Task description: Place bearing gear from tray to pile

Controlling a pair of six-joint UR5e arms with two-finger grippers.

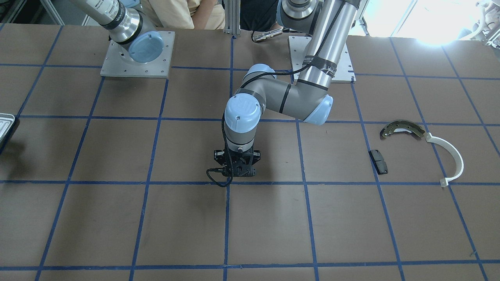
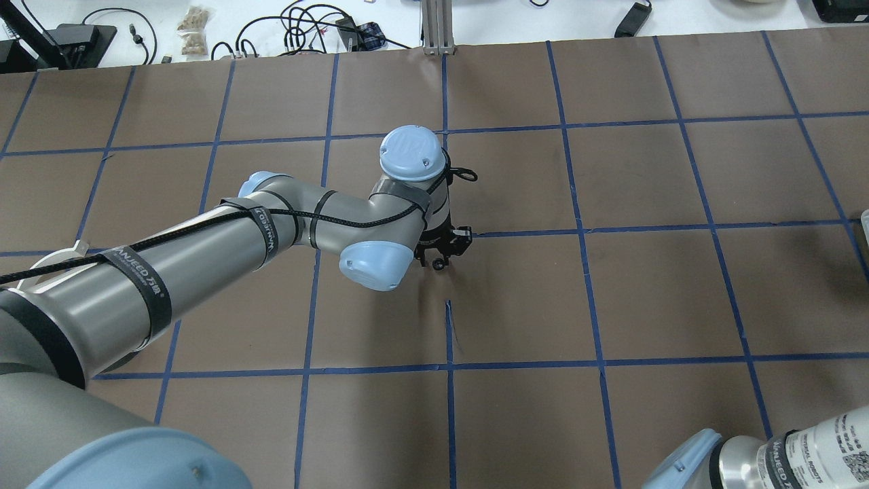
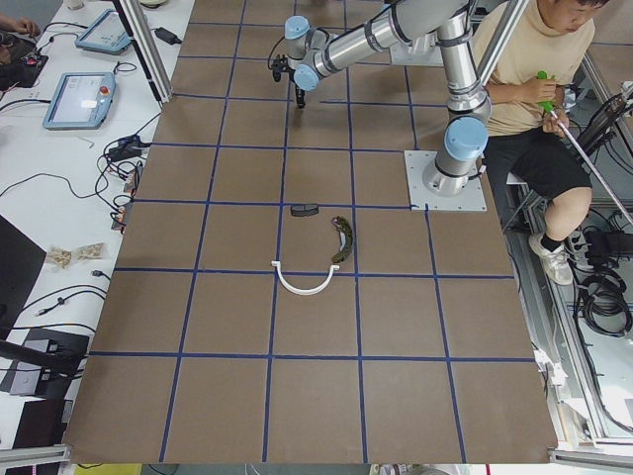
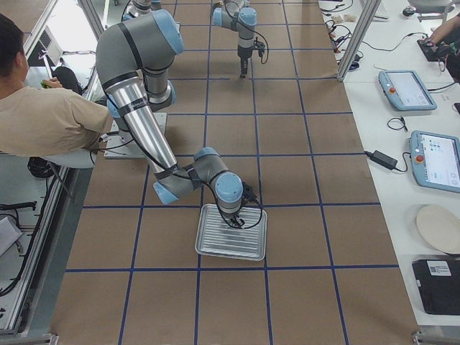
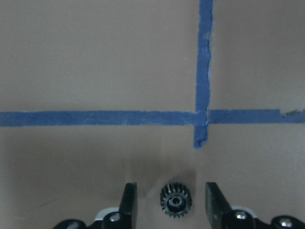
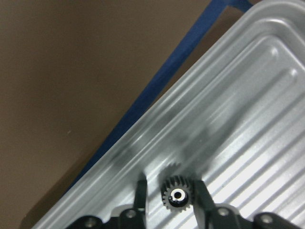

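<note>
My left hand (image 5: 170,190) hangs low over the worktop (image 1: 117,218) with its fingers spread. A bearing gear (image 5: 176,201) lies flat between them, bore up, touching neither pad. It sits a little closer to one finger than the other, just short of a blue tape cross (image 5: 202,119). The gear is round, so there is no long axis to line up on, and I judge that the closing line runs through it.

Outward from there, the pile lies well off toward the robot's left. The black pad (image 1: 378,161) is nearest, then the brake shoe (image 1: 402,128), with the white plastic arc (image 1: 455,158) just beside its end. So the carry runs sideways, away from the tray, and the left arm is by far the nearer one to that pile.

My right hand (image 6: 169,182) is down at the tray (image 6: 248,95). Its fingers are parted around a second gear (image 6: 177,193) over the ribbed floor, one finger at the teeth and a gap at the other.
</note>
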